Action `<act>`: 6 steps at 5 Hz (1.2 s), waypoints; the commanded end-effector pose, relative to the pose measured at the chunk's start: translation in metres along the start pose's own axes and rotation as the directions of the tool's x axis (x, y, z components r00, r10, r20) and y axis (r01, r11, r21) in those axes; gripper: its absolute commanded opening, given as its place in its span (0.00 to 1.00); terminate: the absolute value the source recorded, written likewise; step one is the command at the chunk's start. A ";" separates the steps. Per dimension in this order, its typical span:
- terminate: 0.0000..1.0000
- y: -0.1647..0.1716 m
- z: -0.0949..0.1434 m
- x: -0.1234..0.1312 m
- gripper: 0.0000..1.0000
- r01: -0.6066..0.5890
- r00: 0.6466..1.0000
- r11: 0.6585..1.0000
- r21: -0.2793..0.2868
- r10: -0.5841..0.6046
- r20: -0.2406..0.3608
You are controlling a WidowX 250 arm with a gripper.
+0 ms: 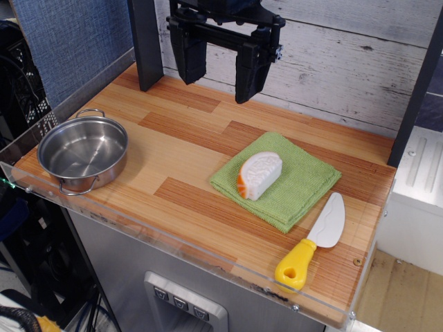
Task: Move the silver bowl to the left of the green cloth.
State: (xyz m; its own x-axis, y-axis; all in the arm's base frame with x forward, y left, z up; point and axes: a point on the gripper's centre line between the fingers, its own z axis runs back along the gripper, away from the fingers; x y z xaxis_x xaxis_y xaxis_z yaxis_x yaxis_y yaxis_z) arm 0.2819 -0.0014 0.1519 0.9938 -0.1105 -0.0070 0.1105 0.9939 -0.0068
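Note:
The silver bowl [84, 151] stands upright and empty at the front left corner of the wooden table, with a wire loop handle at its far rim and another at its near rim. The green cloth [297, 188] lies flat right of the table's middle, well to the right of the bowl. A white and orange toy food piece [259, 175] lies on the cloth. My gripper [220, 71] hangs high over the back of the table, open and empty, far from both bowl and cloth.
A toy knife [313, 243] with a yellow handle and white blade lies at the front right. A dark post [145, 43] stands at the back left. A clear plastic lip [173, 243] runs along the table's front edge. A white plank wall is behind.

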 end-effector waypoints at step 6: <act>0.00 0.118 -0.078 -0.042 1.00 -0.106 0.992 0.989 0.105 0.112 -0.057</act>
State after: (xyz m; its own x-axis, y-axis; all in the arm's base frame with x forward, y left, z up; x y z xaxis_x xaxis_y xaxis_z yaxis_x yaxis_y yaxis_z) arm 0.2500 0.1170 0.0616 0.9957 0.0024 -0.0925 0.0058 0.9961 0.0881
